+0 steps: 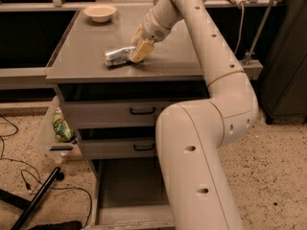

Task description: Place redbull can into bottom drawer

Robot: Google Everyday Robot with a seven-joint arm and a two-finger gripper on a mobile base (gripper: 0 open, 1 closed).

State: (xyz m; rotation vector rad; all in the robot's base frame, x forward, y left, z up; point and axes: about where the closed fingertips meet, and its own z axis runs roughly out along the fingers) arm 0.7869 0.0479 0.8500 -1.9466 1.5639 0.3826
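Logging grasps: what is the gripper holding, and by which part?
Cannot be told: the gripper sits at one end of the redbull can lying on the cabinet top.
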